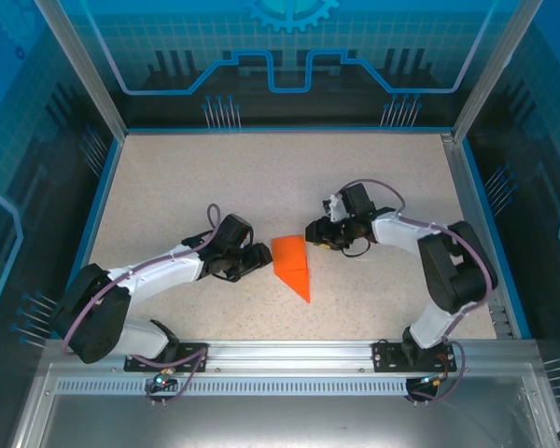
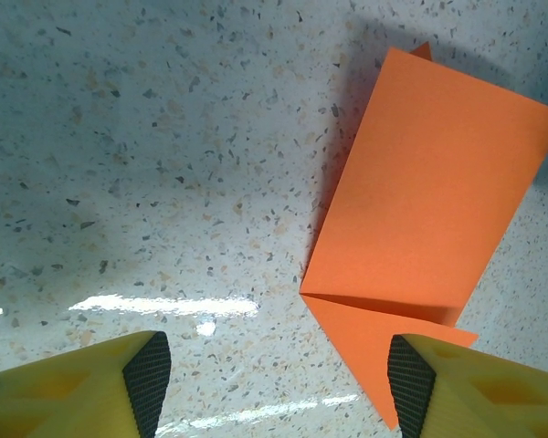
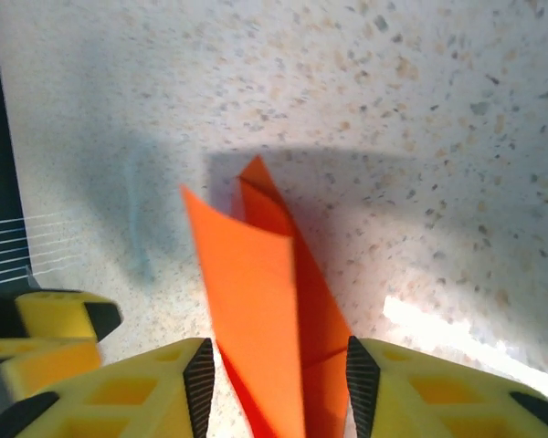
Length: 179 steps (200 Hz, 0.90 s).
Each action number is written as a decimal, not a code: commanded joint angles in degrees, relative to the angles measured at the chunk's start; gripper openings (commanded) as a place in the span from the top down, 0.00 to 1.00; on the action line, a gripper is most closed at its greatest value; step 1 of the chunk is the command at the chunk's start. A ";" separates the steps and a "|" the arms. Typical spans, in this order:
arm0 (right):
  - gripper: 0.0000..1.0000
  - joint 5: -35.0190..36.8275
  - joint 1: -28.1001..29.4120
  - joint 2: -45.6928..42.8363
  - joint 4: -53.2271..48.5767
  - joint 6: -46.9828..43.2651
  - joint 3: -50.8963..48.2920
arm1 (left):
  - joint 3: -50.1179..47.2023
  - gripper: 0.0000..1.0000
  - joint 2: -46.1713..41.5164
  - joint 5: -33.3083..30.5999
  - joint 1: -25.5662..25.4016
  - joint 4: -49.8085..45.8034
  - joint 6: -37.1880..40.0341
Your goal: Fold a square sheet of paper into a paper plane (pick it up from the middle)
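Orange sheet of paper [image 1: 292, 264]: found near the middle of the speckled table [image 1: 168, 177], folded into a broad upper panel with a narrow point aimed at the near edge. In the left wrist view the sheet [image 2: 429, 201] is seen with its broad panel raised off the table, a crease dividing the panel from the pointed part. In the right wrist view the sheet [image 3: 256, 310] is seen with one flap lifted off the table.

Surroundings: the table is bounded by blue enclosure walls [image 1: 289, 65] and a metal rail [image 1: 289, 355] at the near edge. The sheet is flanked closely by both grippers.

Hard to make out: the lower end of the sheet is cut off by the frame in the right wrist view. A yellow-and-black part [image 3: 55, 319] at lower left is a finger of the left gripper.

Left gripper [image 1: 261, 259]: jaws held wide apart [image 2: 279, 388], nothing held; the point of the sheet is overlapped by one finger.

Right gripper [image 1: 311, 231]: jaws partly apart [image 3: 281, 388], with the raised flap between the pads [image 3: 199, 383]. Contact cannot be confirmed.
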 commanded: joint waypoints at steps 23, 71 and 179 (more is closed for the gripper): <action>0.78 -2.30 3.19 -6.79 -9.34 -5.97 0.25 | 1.57 0.33 1.37 1.70 0.40 1.93 1.40; 0.86 -1.36 10.95 -6.22 -9.47 -5.14 -2.53 | 2.55 0.36 2.98 2.59 0.44 2.72 1.40; 0.87 0.08 11.09 3.23 -7.14 -5.13 -1.89 | 2.92 0.36 4.03 4.21 0.42 3.01 2.07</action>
